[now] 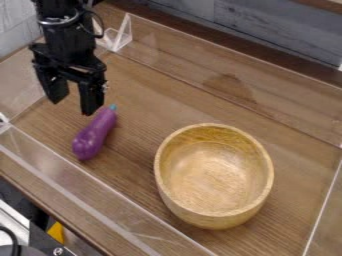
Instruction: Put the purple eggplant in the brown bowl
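While my gripper (74, 97) is hanging over the left part of the wooden table (201, 85), its 2 black fingers (91, 96) are pointing straight down and are standing wide apart, with nothing between them. I am not holding anything. The fingers are sitting just above and a little to the left of the purple eggplant (95, 133), near its stem end, but I am seeing a small gap, so they are not touching it.

The purple eggplant is lying flat on the table, slightly tilted, with its small light teal stem cap pointing up and to the right in the camera view and its thick round end pointing down and to the left. It is resting near the front left side of the table, close to the clear wall (80, 205) that is running around the work area.

The brown bowl (214, 174) is standing upright to the right of the eggplant, well apart from it, near the front edge. Its inside is showing only wood grain. My arm is rising up out of the top left corner of the view.
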Controlling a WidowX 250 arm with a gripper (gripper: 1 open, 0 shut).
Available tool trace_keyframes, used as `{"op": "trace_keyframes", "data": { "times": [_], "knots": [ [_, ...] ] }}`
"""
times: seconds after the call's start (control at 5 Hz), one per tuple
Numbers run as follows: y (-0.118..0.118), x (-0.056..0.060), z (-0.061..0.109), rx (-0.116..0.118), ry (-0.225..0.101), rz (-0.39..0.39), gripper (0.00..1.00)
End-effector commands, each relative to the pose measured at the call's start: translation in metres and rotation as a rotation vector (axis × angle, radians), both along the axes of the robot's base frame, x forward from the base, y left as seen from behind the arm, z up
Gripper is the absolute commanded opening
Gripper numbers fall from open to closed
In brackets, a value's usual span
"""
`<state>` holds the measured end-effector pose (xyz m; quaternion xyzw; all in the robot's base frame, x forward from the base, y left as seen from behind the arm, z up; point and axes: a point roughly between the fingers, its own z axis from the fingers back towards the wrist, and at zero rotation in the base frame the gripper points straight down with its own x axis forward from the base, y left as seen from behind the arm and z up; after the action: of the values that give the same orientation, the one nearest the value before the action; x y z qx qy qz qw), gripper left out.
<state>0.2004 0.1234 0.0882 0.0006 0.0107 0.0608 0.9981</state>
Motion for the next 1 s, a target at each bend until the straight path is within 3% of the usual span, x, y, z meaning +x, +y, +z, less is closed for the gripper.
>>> {"op": "trace_keyframes", "data": {
  "times": [0.0, 0.8],
  "knots": [
    [0.004, 0.001, 0.002, 0.014, -0.031, 0.002, 1.0],
    [0.008, -0.002, -0.019, -0.013, -0.046, 0.012, 1.0]
  ]
}}
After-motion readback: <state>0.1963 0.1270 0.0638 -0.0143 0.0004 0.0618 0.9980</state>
